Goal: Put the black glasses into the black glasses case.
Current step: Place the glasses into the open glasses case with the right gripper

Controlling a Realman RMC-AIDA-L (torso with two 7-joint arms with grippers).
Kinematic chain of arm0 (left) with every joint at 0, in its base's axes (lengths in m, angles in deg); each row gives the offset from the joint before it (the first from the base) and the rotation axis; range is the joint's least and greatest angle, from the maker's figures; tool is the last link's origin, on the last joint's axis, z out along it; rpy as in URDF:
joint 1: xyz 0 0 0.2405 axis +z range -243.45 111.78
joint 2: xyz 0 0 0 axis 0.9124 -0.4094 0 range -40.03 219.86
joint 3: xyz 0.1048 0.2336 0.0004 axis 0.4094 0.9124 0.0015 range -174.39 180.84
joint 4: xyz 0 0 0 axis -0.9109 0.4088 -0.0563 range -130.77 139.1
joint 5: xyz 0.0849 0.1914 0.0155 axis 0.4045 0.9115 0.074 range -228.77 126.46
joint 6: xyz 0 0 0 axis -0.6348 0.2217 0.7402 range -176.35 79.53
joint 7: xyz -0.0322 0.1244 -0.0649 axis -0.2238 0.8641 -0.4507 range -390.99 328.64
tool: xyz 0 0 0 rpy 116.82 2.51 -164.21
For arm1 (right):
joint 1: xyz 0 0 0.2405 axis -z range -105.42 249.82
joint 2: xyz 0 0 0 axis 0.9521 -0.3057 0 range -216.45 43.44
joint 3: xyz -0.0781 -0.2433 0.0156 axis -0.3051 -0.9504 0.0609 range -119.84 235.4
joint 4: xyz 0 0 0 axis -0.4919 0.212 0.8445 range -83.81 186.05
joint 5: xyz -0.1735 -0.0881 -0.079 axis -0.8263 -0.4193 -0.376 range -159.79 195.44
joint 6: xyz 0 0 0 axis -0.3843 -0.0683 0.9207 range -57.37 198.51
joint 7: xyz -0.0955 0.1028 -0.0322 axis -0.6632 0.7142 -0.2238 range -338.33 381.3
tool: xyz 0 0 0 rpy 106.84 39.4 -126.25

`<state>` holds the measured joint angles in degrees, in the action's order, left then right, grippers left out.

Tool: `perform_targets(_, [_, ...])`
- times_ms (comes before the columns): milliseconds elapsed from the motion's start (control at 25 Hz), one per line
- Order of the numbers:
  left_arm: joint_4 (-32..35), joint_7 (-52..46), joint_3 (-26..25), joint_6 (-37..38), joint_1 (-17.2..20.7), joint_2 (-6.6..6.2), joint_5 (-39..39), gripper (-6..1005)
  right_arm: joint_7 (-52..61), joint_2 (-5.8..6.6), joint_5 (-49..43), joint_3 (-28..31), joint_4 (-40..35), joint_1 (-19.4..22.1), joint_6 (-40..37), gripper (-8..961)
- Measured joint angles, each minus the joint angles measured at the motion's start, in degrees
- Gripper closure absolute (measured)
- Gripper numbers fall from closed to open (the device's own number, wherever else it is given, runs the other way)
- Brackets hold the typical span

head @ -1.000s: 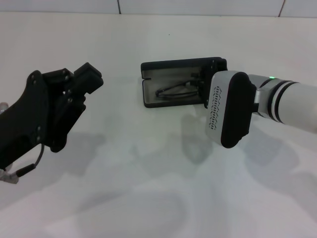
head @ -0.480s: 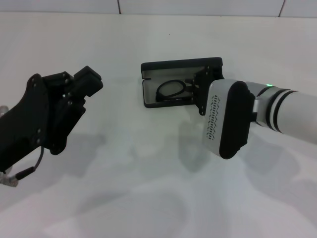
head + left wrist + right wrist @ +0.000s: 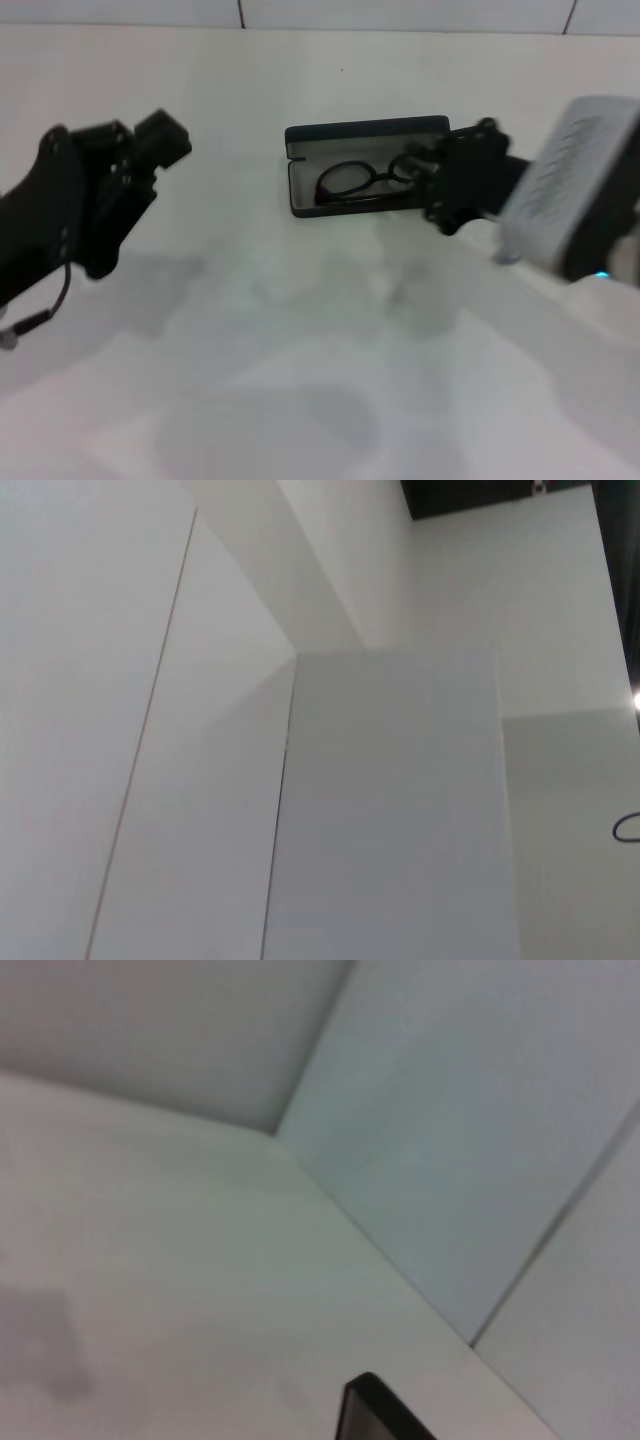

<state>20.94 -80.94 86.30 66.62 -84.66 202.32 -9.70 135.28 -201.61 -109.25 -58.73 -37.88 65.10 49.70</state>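
Black glasses (image 3: 362,180), thin oval frames, lie inside the open, hard rectangular black glasses case (image 3: 340,135) near the matte white counter's (image 3: 300,350) far edge. Right gripper (image 3: 432,188) at case's right end, left gripper (image 3: 165,140) raised well apart; finger state of both cannot be told.

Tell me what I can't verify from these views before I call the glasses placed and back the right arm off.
- Right end of the black glasses and the black glasses case: head view, covered by the right gripper.
- Whether the right gripper touches the frame: head view, contact zone blocked and blurred.
- Temple arms' fold: head view, too small.
- Both wrist views: only wall, table and, in the right one, a corner of the case.
- Left gripper: raised off to the left, away from the case.
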Motion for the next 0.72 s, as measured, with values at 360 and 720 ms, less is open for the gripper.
perform_targets(360, [0.96,-8.00,-0.64,-15.59,-14.10,-3.04,6.68,932,-5.79,0.11,26.87,30.55,-4.35,9.40,-37.10,849])
perform_targets(720, [8.30,-17.32,-0.65,-44.21,-23.74,-1.74,22.43,922,-16.91,-0.07,40.78,55.58,11.22,9.98,-66.80,850])
